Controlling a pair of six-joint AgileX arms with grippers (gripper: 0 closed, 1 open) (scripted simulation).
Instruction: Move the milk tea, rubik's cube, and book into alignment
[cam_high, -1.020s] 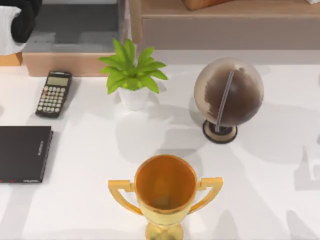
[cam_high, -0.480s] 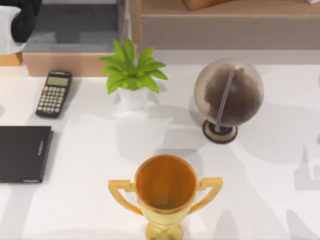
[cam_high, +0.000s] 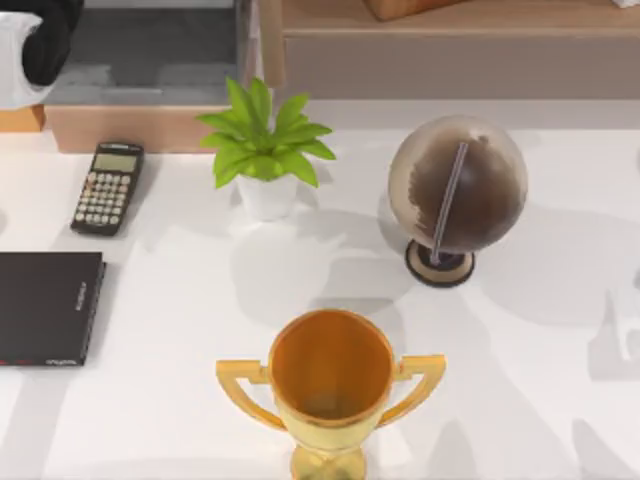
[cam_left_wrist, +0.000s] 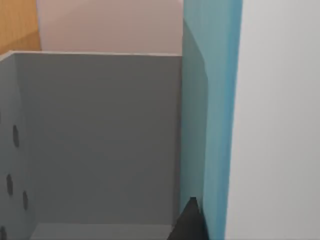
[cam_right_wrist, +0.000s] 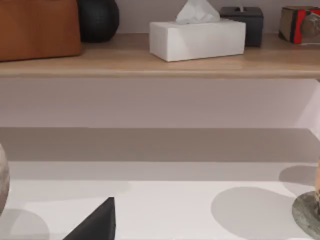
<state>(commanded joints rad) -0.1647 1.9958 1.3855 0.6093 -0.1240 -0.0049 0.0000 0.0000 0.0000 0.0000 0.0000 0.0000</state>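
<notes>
L arm (cam_high: 30, 50) parked upper left of top view, wrist cam close on teal book (cam_left_wrist: 212, 125). Grip state: can't tell. Black notebook (cam_high: 48, 305) spine text unreadable.

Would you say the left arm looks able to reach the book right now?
Probably yes: the book stands just beyond its fingertip, nothing between, though a grey wall crowds one side.

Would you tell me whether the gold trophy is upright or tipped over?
Upright: the gold trophy stands on the white table, open cup facing the overhead camera.
</notes>
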